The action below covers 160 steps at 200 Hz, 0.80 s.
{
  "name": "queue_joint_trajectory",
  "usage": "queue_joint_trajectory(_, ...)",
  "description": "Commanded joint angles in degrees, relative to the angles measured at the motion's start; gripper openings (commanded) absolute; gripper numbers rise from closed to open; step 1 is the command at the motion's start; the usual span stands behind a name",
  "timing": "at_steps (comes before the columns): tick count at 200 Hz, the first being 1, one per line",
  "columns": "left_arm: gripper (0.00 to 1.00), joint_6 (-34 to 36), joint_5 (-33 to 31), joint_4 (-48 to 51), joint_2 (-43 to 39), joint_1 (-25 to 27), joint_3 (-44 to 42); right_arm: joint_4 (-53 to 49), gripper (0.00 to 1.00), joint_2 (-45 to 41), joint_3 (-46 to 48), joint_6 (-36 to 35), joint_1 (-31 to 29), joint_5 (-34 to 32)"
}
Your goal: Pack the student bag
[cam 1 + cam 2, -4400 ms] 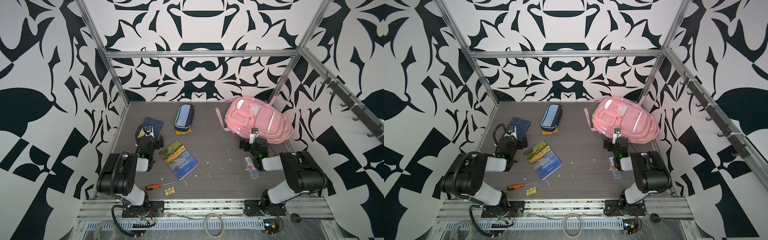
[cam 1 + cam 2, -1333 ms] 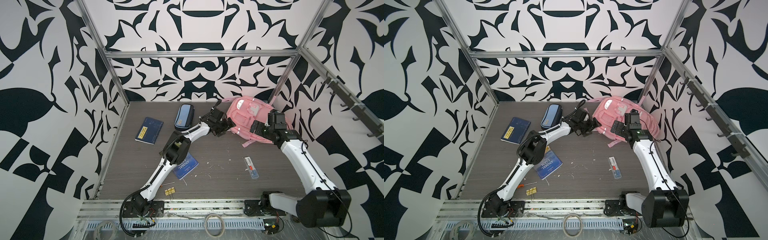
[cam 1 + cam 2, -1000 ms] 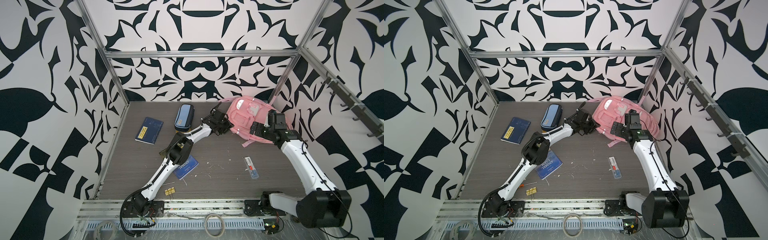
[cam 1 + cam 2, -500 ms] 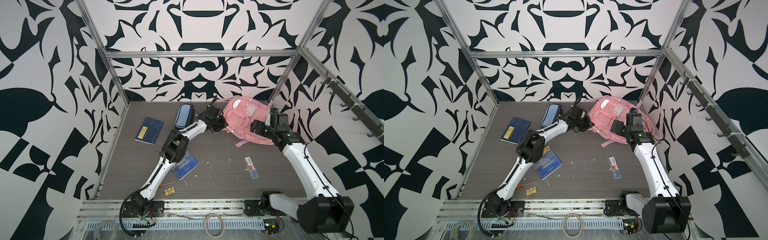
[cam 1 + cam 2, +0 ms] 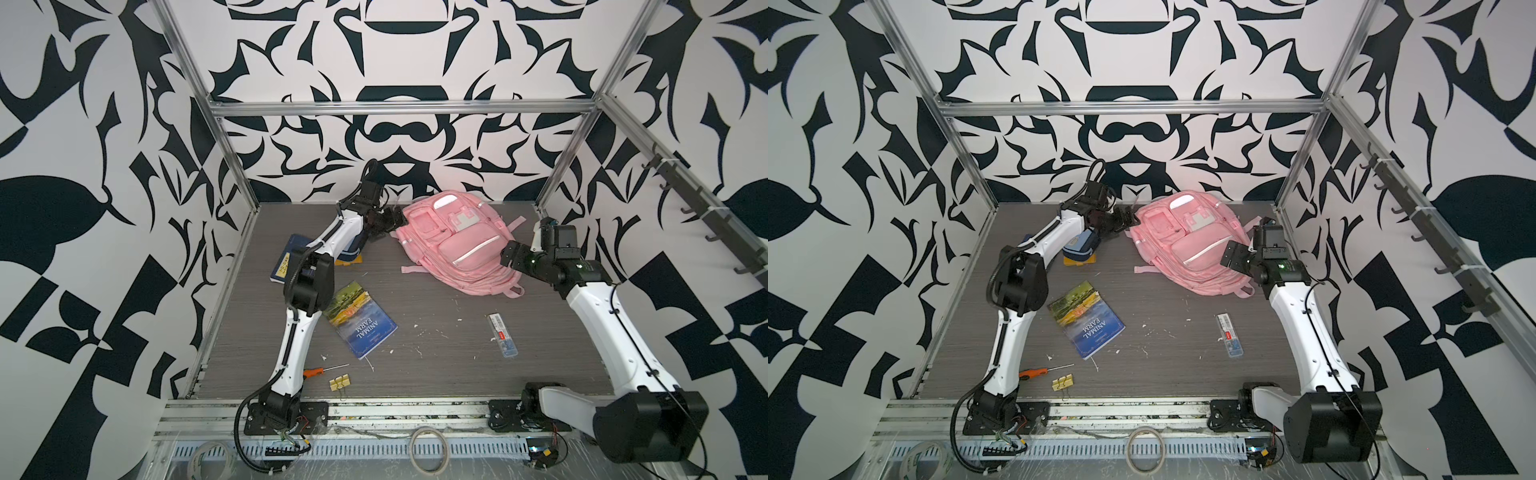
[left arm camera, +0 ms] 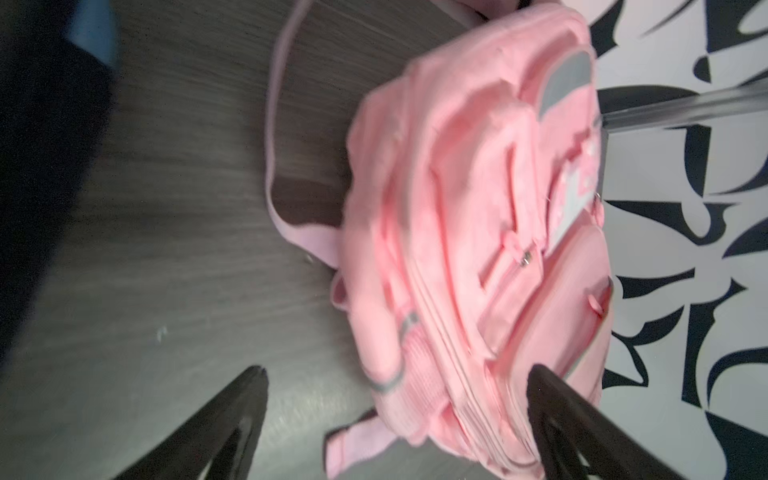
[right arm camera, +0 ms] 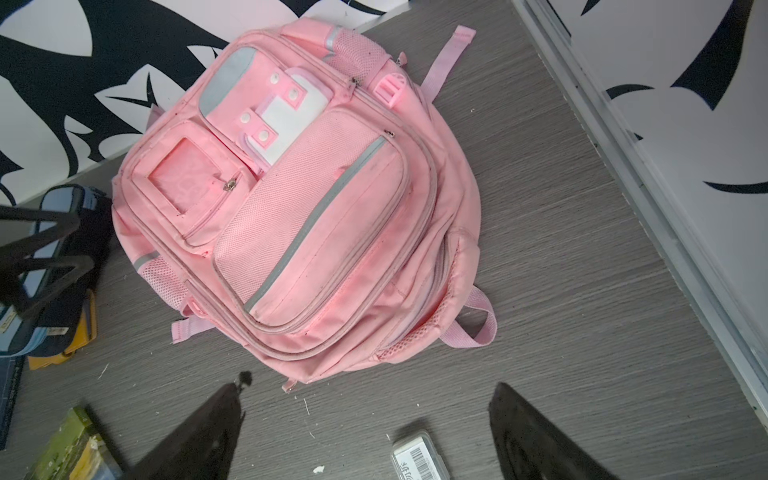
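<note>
Fingers stand apart on both our arms: left fingers point(image 6: 226, 419) just beside the far-left edge of the student bag point(image 5: 453, 249), right fingers point(image 7: 199, 436) empty near its opposite side. We see it lying flat, back right on the bench point(image 5: 415, 374).

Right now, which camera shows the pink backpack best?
The right wrist view: the whole backpack, sharp, pockets and zips clear. The left wrist view shows it blurred, side-on. Both top views show it small, from afar.
</note>
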State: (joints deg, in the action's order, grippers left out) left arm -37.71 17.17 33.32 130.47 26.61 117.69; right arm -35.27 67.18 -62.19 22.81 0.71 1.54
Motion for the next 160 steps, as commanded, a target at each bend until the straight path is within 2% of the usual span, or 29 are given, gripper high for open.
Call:
queue_joint_trajectory(1,0.99,2.28,-3.43,-0.84,-11.03,7.5,-9.87,0.42,0.96,0.03,-0.05,2.05,2.46,1.26)
queue_joint_trajectory(25,0.99,-3.69,-0.43,-6.52,-15.74,12.37,-21.06,2.38,0.97,2.7,2.02,4.98,5.31,2.7)
queue_joint_trajectory(48,0.99,-9.05,3.25,-12.0,-15.3,15.14,-26.14,5.1,0.97,8.12,2.61,7.77,6.93,5.48)
queue_joint_trajectory(69,1.0,-12.42,5.78,-16.64,-12.9,15.92,-26.43,8.13,0.98,14.09,2.72,9.71,9.6,8.65)
queue_joint_trajectory(84,0.99,-14.6,6.35,-18.18,-10.65,15.97,-25.72,13.78,0.97,18.11,4.14,11.22,12.8,14.27)
queue_joint_trajectory(105,0.99,-17.3,5.59,-20.32,-8.3,15.59,-25.85,18.03,0.94,22.09,4.85,13.07,15.73,18.5)
queue_joint_trajectory(126,0.99,-18.71,5.58,-22.51,-5.56,15.08,-24.66,15.35,0.93,27.21,1.89,9.52,16.08,20.17)
queue_joint_trajectory(149,1.0,-21.62,6.97,-26.0,-1.86,14.53,-23.29,15.51,0.9,29.39,2.53,9.35,16.08,20.19)
queue_joint_trajectory(160,0.9,-23.63,7.0,-28.73,-0.77,14.37,-23.88,15.62,0.85,29.54,2.93,9.28,16.01,19.9)
